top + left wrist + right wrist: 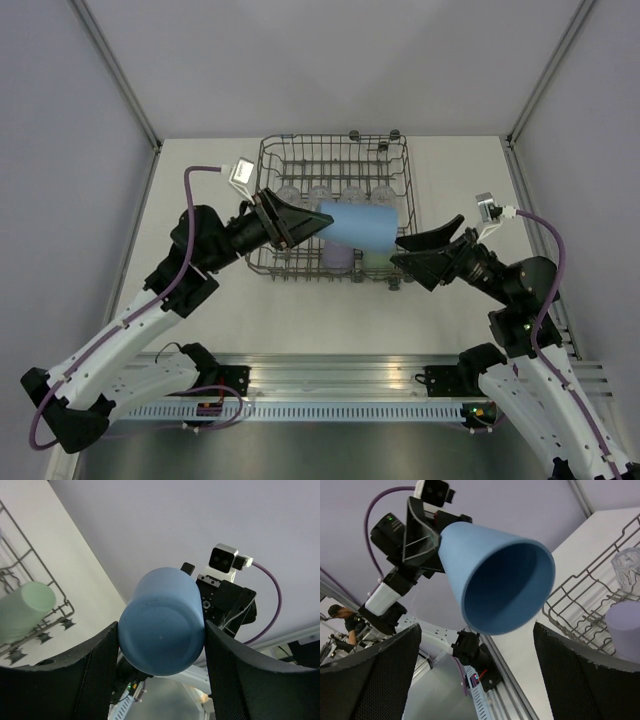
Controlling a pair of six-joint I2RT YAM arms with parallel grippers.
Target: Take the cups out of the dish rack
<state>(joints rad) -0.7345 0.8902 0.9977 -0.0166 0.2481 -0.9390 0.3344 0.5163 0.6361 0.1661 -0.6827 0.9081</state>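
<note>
One cup in hand: I am gripping the blue cup (360, 225) in the left tool (312, 223), its fingers pressing on the base end from both sides. The cup is lying sideways in the air over the near part of the dish rack (268, 165), with its mouth pointing at the right arm.
Right tool (398, 250): it is gaping wide and carrying nothing, just beside the cup's rim and apart from it as far as I can tell.
Step in hand: I am reading this as a hand-over from left to right.
Doing it well: I am planning to slide the right fingers around the wall near the rim, keeping the cup centred between them. I am closing gently, since thin plastic may flex, and loosening the left only once the right has a firm hold.
Waiting in the rack: the lavender cup (337, 257), the light green cup (373, 260) and the clear cups (320, 192) are sitting among the tines.
Counter (450, 170): it is offering bare room on the right for setting down.
</note>
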